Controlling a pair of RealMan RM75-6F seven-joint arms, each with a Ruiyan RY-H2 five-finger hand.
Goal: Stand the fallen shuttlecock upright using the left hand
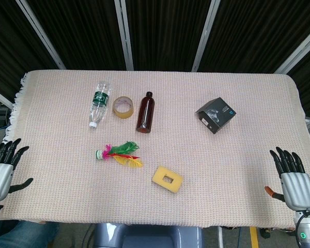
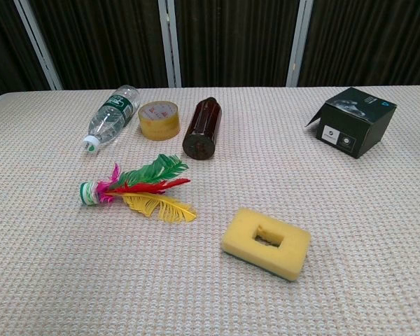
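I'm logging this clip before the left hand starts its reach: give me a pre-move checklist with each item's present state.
1. Feathered shuttlecock with green, red and yellow plumes lies on its side, task not yet done: ok to proceed.
2. Left hand holds nothing, fingers apart, at the table edge: ok.
3. Right hand is apart from all objects: ok.
4. Shuttlecock's white base points toward the left hand's side, uncovered: ok.
5. Space around it: yellow foam block and clear plastic water bottle lie apart from the feathers: ok.
6. Whether the base can stand stably on the woven cloth: cannot tell.
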